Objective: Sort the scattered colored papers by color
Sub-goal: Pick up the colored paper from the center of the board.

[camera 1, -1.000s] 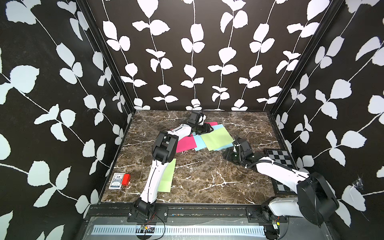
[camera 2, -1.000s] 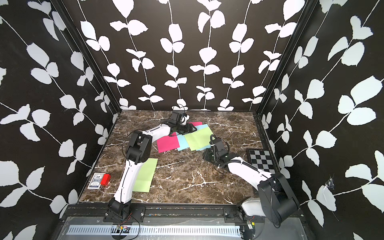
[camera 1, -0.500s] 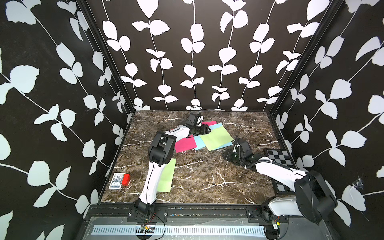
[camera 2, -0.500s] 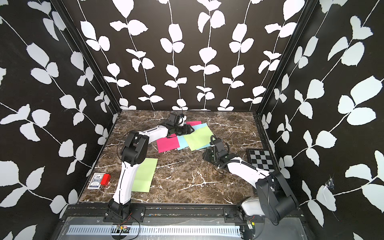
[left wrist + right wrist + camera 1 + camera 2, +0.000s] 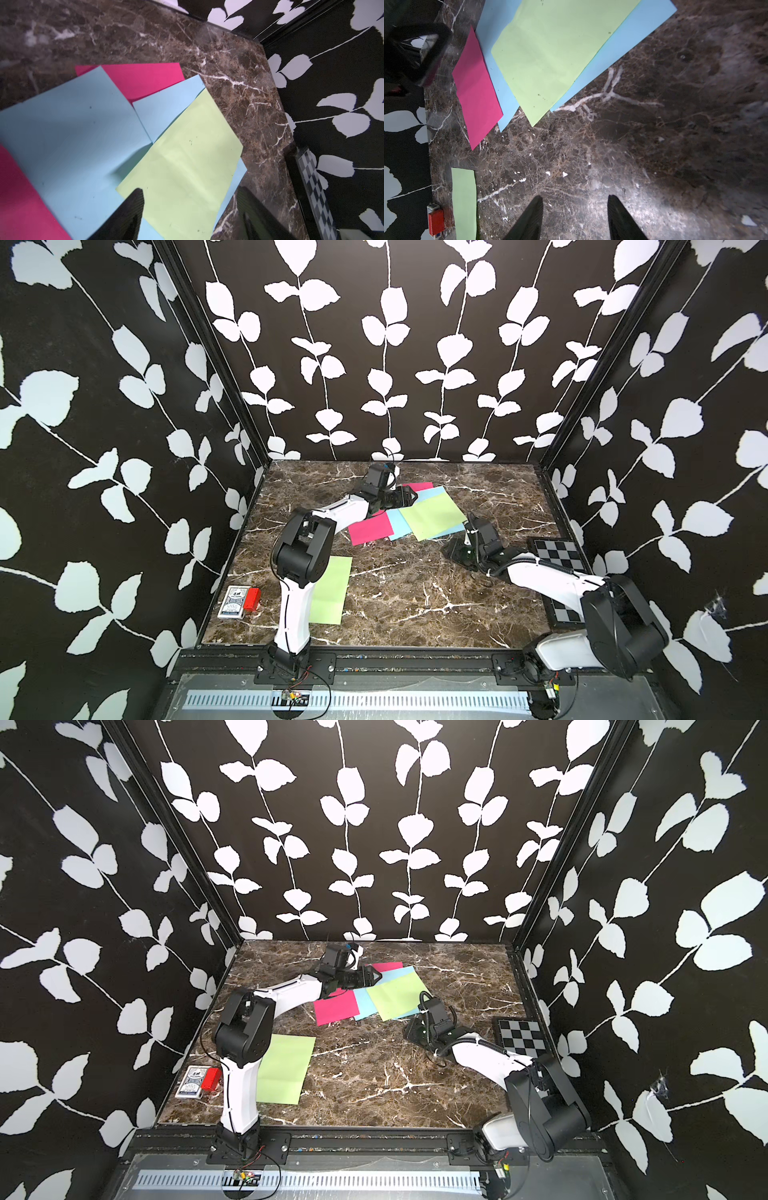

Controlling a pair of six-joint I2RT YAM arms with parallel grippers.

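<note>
Sorting looks barely under way: only one green sheet (image 5: 332,591) lies by itself, flat on the tabletop (image 5: 415,605) near the left arm's base and well apart from the rest, and I take it as the start of a green stack. Everything else sits in one overlapped pile (image 5: 390,994) toward the back middle of the tabletop, with the colours mixed. A second green sheet (image 5: 187,158) lies on top of the pile. There are two blue sheets: a large one (image 5: 68,128) beside the green, and another (image 5: 168,104) that seems to run beneath the green and show again as a sliver past its far edge. There are also two magenta sheets, one (image 5: 371,528) at the pile's near end touching the blue and one (image 5: 141,81) at the back, mostly covered by blue. That makes six papers as far as I can see: two green, two blue and two magenta. Whether more hide underneath I cannot tell. What is left, I judge, is to bring the pile's green to the lone one and to part blue from magenta into their own stacks. The left pincer (image 5: 190,189) is over the pile with its jaws spread wide and nothing gripped; it does not touch the paper. The right pincer (image 5: 575,197) hangs over bare tabletop near the pile, jaws about half parted, also empty. One checkerboard (image 5: 557,556) lies at the right edge. One card box (image 5: 192,1081) with one red block (image 5: 211,1079) sits at the left edge. None of these belongs to the sort.
</note>
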